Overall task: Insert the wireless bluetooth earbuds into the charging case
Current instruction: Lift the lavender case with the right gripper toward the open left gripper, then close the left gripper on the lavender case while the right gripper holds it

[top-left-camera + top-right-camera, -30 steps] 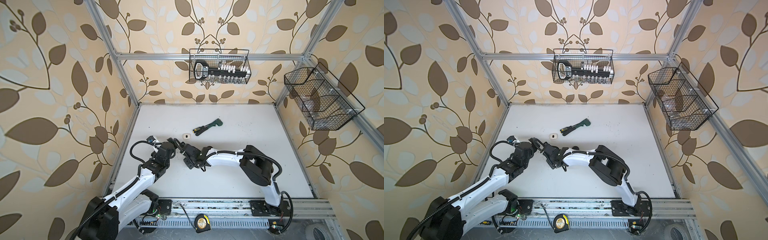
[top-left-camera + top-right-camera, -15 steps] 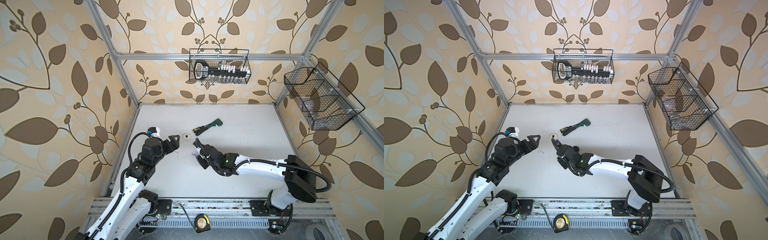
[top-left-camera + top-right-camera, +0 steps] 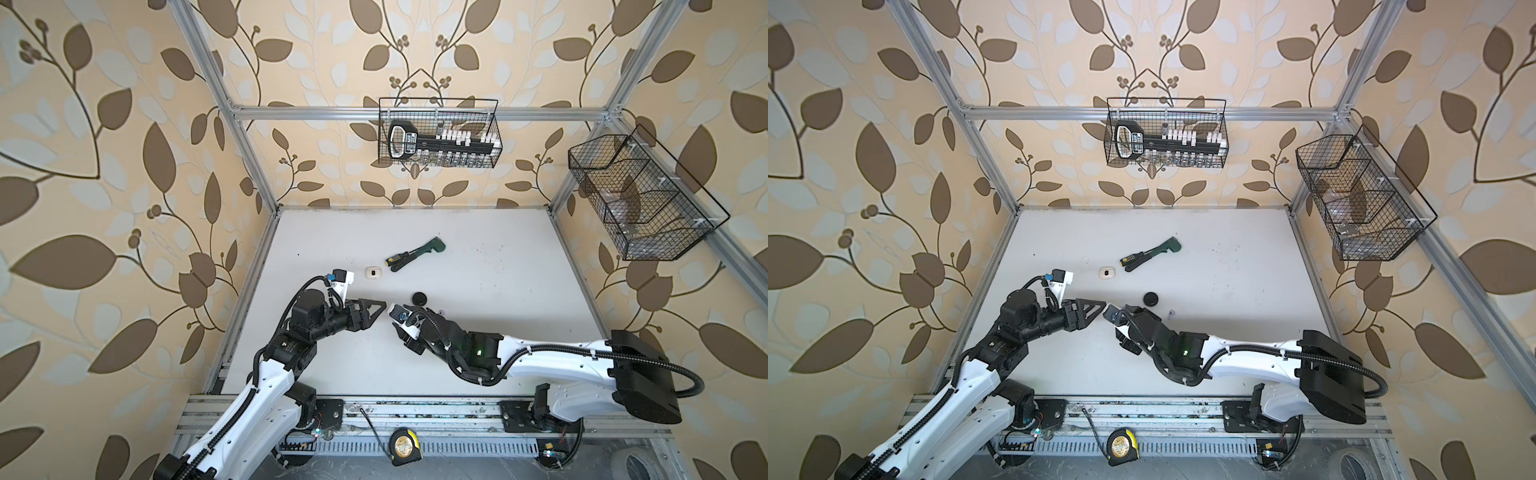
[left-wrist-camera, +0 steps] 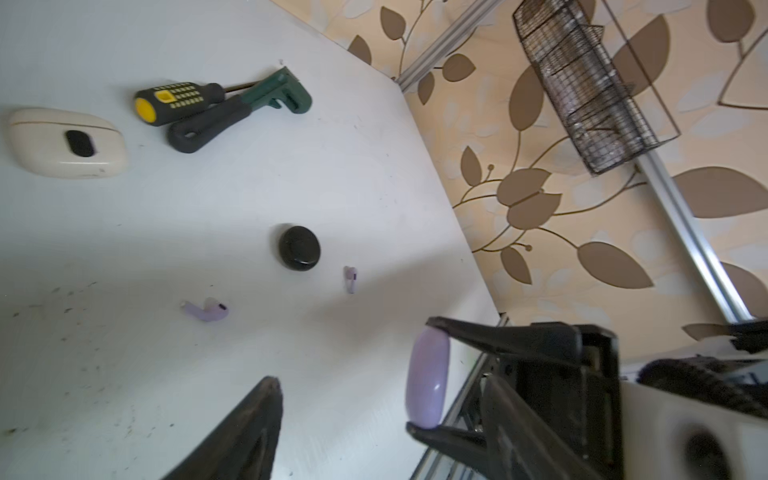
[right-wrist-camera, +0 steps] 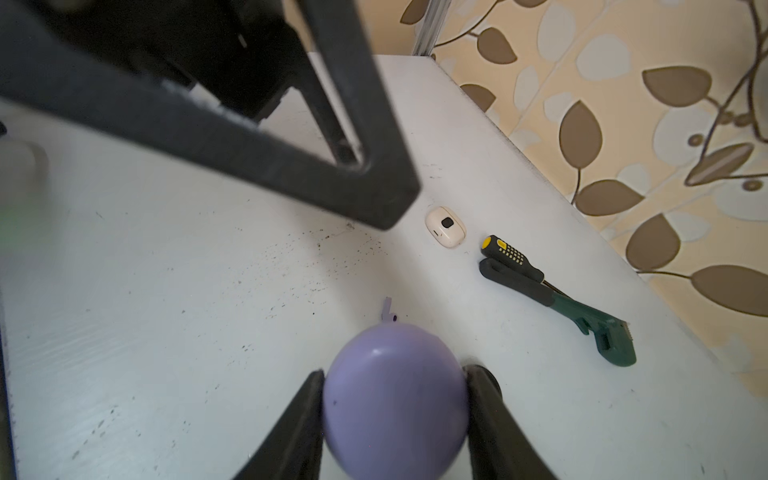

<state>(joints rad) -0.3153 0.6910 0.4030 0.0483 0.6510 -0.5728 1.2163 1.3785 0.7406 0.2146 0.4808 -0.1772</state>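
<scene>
Looking down in both top views, the white table carries two shut charging cases: a cream case with a dark oval on its lid and, nearer the front, a round black case. With both lids down, their contents cannot be seen. Beyond the cream case a black-and-yellow screwdriver and a green wrench lie touching, side by side. The left gripper points toward mid-table, near the black case. A wire basket on the back wall holds a black rack with a row of white pieces. A partitioned side basket holds something too faint to name. In the left wrist view, the left gripper's fingers stand apart, clasping nothing. Past them the right gripper pinches a lilac case, seen edge-on with its lid down. The lilac earbuds lie loose on the table, outside every case: one on open surface, the other just beside the black case. In the right wrist view, the right gripper clamps the lilac case from both sides. One earbud peeps out just behind it, while a finger of the left gripper looms blurred overhead.
</scene>
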